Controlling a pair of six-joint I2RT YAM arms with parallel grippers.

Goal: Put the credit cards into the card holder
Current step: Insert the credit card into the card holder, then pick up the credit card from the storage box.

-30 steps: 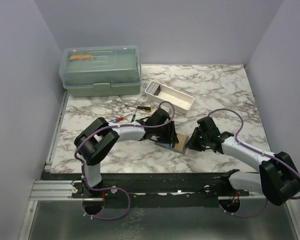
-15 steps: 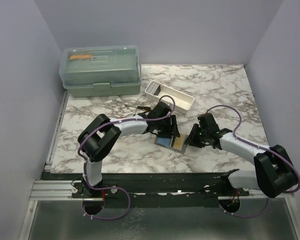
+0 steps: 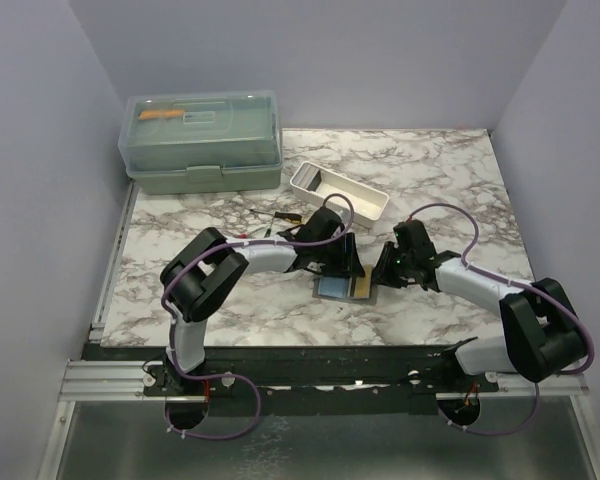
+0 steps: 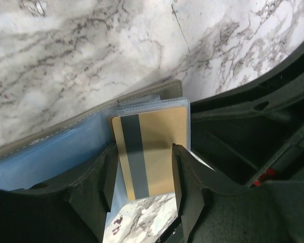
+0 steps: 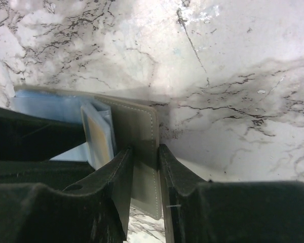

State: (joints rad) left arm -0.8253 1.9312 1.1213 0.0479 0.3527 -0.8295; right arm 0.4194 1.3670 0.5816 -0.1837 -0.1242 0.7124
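The card holder lies open on the table, its olive flap under the right gripper. The left gripper is over a gold credit card, seemingly half inside a sleeve.

No lettering can be read on the gold card or card holder.

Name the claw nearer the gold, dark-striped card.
Left. The left claw straddles the gold, dark-striped card; the right claw is at the grey-olive wallet cover beside it.
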